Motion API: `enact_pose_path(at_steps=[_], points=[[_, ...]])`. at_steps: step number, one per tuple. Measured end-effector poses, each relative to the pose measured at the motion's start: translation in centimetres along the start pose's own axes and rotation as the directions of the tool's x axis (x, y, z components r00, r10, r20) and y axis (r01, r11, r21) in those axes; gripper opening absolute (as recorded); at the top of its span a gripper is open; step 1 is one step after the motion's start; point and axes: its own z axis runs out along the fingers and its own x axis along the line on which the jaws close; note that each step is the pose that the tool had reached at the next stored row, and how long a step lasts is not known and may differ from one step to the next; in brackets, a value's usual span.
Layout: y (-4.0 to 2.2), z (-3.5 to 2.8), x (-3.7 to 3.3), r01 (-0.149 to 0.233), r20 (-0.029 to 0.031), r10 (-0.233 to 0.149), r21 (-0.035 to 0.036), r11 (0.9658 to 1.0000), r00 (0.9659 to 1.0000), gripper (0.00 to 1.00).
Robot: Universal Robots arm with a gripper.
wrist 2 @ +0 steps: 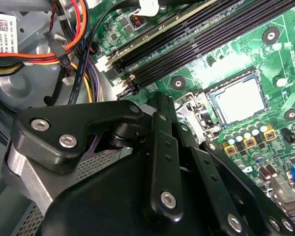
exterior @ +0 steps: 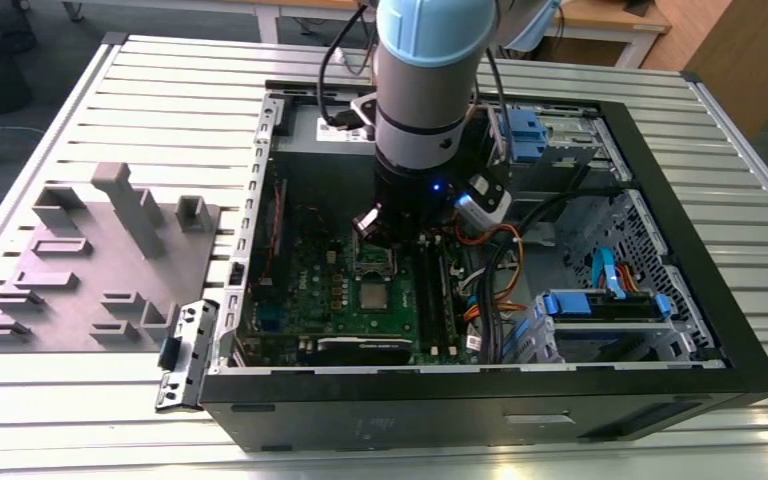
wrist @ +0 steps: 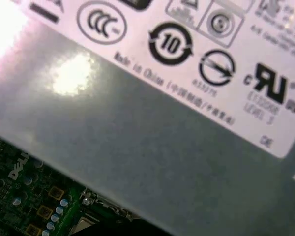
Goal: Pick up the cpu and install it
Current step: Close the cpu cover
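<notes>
Cpu (wrist 2: 238,101) lies in its socket (wrist 2: 231,81): light, stiff, fragile, take it by the edges. Gripper (wrist 2: 172,128) state: closed, empty.

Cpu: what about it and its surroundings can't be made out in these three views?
- Second wrist view: the gripper covers the green board next to the cpu, so that stretch is hidden.
- Exterior view: the cpu is too small to tell whether it sits flat; the arm hides the board behind it.
- First wrist view: the grey box blocks most of the board.
</notes>
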Motion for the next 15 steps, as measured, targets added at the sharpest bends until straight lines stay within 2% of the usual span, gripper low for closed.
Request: enact_pose_path(at_steps=[7, 15], points=[[0.16, 0.06, 0.08, 0.0, 0.0001, 0.0, -0.0002, 1.0, 1.0, 0.11], [0.16, -0.73, 0.05, 0.0, 0.0003, 0.0, -0.0003, 1.0, 1.0, 0.11]])
